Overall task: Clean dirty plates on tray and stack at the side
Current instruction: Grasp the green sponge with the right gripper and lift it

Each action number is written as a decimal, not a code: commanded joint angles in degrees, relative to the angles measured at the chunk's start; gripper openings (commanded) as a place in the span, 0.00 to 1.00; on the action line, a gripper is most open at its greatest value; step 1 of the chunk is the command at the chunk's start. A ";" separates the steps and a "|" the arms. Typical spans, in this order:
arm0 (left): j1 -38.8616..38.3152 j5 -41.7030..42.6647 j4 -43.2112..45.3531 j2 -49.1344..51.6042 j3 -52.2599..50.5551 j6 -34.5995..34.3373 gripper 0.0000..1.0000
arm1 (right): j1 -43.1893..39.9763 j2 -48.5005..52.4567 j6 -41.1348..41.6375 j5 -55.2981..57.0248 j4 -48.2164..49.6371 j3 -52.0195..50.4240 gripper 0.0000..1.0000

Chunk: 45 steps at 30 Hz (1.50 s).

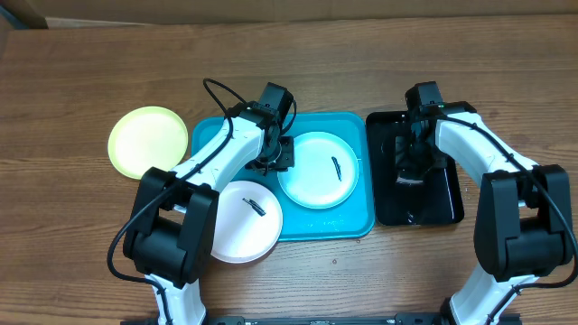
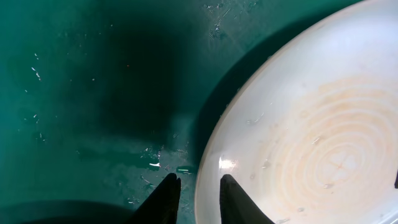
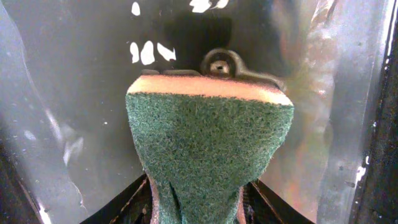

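A pale blue plate (image 1: 318,171) with a dark smear lies on the turquoise tray (image 1: 352,226). My left gripper (image 1: 281,155) is at its left rim. In the left wrist view the plate (image 2: 311,137) looks whitish, and its rim runs between the fingers of the left gripper (image 2: 199,190), which is part open around it. A white plate (image 1: 237,226) with a smear overlaps the tray's front left corner. The yellow-green plate (image 1: 146,140) lies on the table left of the tray. My right gripper (image 1: 411,170) is shut on a green and yellow sponge (image 3: 208,137).
The black tray (image 1: 442,203) lies right of the turquoise one, and the right gripper hangs over it. Its wet floor (image 3: 74,93) and a small metal fitting (image 3: 221,64) show behind the sponge. Bare wooden tabletop (image 1: 361,54) runs along the back.
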 commanded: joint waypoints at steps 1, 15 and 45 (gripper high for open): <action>-0.26 -0.85 -0.22 -1.38 -0.63 0.26 0.25 | 0.17 -1.99 0.31 0.35 0.22 -0.24 0.48; -0.48 -0.85 -0.76 -0.66 -0.63 0.22 0.23 | 0.17 -1.99 0.28 0.35 0.20 -0.26 0.48; -0.94 -2.10 0.50 -0.63 -1.22 0.22 0.20 | 0.17 -1.99 0.28 0.35 0.20 -0.26 0.51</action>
